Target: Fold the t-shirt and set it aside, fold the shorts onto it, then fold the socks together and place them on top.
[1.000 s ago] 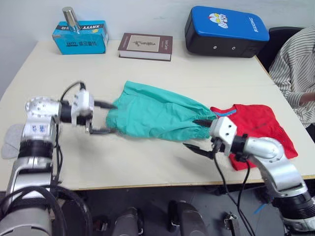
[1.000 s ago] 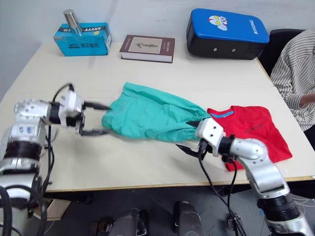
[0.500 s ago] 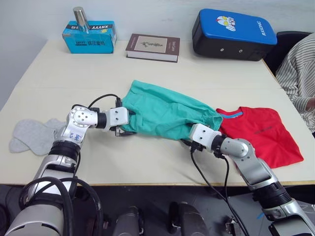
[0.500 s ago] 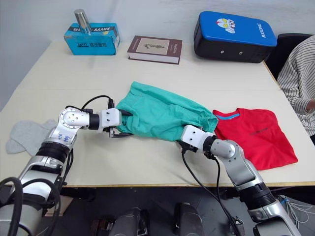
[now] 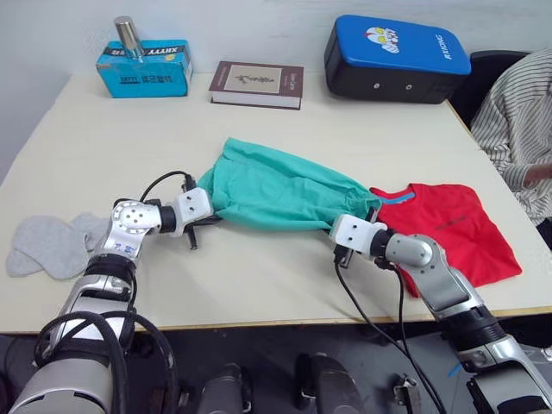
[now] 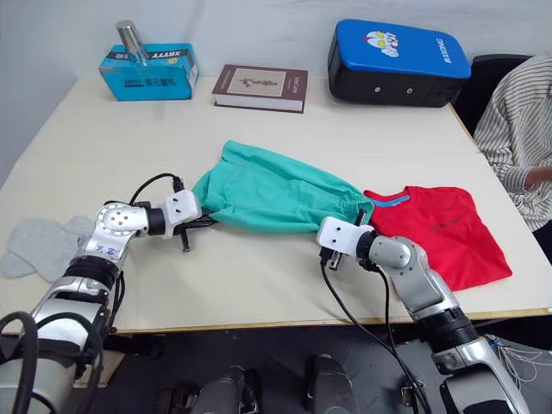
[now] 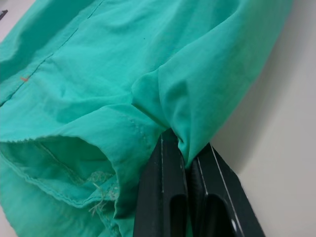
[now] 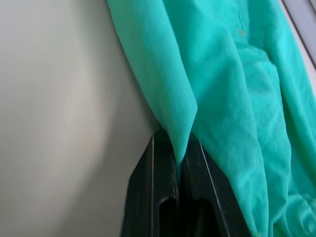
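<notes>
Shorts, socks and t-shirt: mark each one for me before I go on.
shorts [image 5: 280,194], left eye view, middle of the teal cloth.
socks [image 5: 50,246], left eye view, the grey pair near the table's left edge.
t-shirt [image 6: 440,233], right eye view, red chest area.

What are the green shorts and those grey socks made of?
The shorts look like thin, matte woven cloth: they crease sharply where pinched and show a stitched, slightly frayed hem. The socks look like soft knit, fuzzy and limp, though the weave itself is too small to tell.
</notes>
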`<state>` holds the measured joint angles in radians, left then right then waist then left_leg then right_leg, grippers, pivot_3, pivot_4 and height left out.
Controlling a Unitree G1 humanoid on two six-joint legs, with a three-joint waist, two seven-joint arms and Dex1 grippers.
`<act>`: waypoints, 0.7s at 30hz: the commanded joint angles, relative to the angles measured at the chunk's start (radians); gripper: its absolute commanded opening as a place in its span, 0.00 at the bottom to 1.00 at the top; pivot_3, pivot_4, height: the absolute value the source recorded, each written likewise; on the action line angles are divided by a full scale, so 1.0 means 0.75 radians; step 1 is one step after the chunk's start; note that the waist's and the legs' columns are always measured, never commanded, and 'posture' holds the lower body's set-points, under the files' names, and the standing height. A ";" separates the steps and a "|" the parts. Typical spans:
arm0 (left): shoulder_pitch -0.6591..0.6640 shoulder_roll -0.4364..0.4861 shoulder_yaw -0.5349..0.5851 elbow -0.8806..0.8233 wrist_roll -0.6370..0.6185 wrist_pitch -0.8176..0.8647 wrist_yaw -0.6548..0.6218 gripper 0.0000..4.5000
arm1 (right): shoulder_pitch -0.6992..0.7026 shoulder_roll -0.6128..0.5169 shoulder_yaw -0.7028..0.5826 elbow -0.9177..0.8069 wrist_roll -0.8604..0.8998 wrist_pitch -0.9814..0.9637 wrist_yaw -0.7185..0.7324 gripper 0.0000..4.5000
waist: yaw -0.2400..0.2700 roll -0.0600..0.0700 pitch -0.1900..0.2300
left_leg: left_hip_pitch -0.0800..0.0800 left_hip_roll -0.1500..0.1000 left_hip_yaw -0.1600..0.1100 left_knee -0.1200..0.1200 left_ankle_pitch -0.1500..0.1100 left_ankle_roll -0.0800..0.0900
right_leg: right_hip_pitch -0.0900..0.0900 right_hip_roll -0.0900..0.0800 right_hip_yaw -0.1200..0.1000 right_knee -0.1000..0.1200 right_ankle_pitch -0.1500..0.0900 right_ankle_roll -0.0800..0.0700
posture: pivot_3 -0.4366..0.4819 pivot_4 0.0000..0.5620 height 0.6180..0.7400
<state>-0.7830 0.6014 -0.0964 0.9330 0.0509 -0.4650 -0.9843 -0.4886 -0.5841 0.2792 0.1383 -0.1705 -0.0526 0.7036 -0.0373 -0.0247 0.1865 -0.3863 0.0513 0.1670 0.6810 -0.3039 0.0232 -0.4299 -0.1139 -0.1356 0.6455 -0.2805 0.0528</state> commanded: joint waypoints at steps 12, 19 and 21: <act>1.510 0.055 0.609 -1.767 -0.367 0.662 0.291 0.01 | -0.060 0.061 0.049 0.129 0.192 -0.360 0.320 0.00 | -0.039 0.002 0.001 | 0.001 0.008 0.003 -0.003 -0.005 -0.006 | -0.002 0.002 0.005 -0.006 -0.003 -0.004 | 0.48 0.27 1.00; 1.799 -0.059 0.655 -1.983 -0.326 0.648 0.379 0.01 | 0.127 -0.083 -0.013 -0.062 0.303 -0.285 0.453 0.00 | 0.023 0.003 0.001 | 0.002 0.007 -0.001 0.000 -0.019 -0.001 | 0.002 0.000 0.003 -0.012 -0.002 -0.004 | 0.48 0.27 1.00; 1.800 -0.061 0.650 -1.993 -0.333 0.654 0.380 0.01 | 0.200 -0.122 -0.032 -0.147 0.312 -0.221 0.438 0.00 | 0.024 0.003 0.001 | 0.002 0.007 -0.001 0.000 -0.020 -0.001 | 0.001 0.000 0.003 -0.012 -0.003 -0.005 | 0.48 0.27 1.00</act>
<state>0.5539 0.5556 0.3526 -0.5497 -0.1949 0.0272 -0.7213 -0.3630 -0.6327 0.3220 0.0663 0.0512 -0.2643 1.0425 -0.0193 -0.0224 0.1872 -0.3846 0.0568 0.1664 0.6810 -0.3184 0.0231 -0.4289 -0.1139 -0.1336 0.6369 -0.2829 0.0481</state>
